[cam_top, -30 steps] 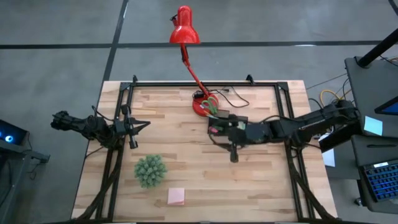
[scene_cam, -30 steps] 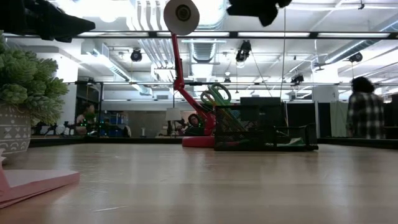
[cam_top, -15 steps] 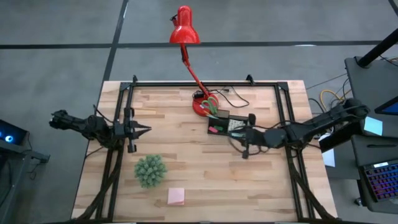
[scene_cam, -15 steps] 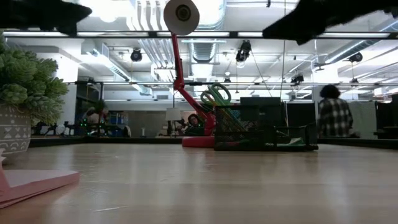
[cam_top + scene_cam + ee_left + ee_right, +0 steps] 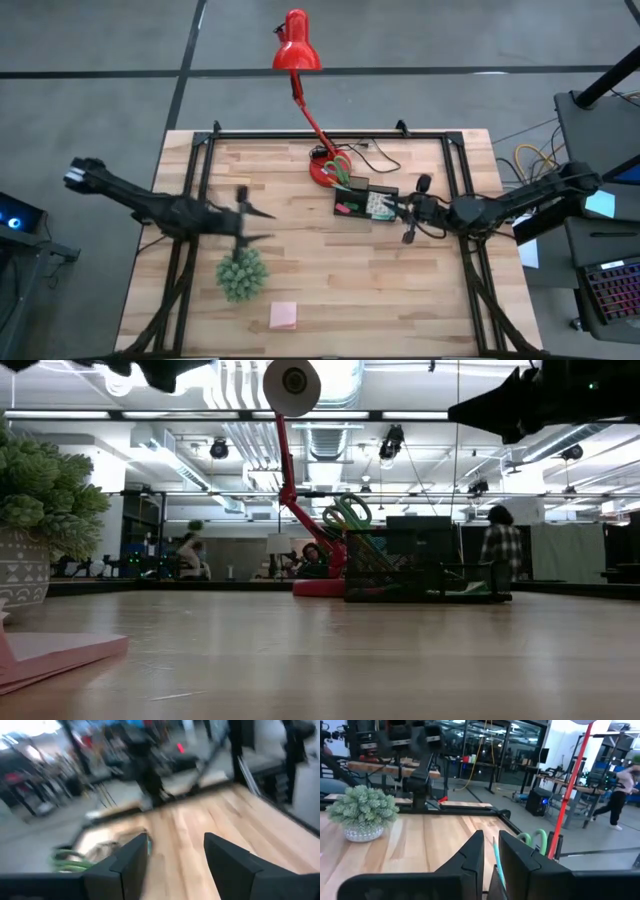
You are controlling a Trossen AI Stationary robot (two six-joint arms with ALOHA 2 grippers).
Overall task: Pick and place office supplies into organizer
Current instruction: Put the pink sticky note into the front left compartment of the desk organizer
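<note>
The organizer (image 5: 365, 202) sits just beside the right fingers (image 5: 408, 212).

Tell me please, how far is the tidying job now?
Done: green scissors stand in the black organizer, with small pieces. In hand: nothing. The right gripper hangs empty by the organizer; the left gripper is open above the plant. Left: the pink sticky pad lies at the table's front edge.

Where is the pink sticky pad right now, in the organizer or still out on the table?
Out. The pink sticky pad lies flat on the table near its front edge, beside the green plant, far from the organizer.
</note>
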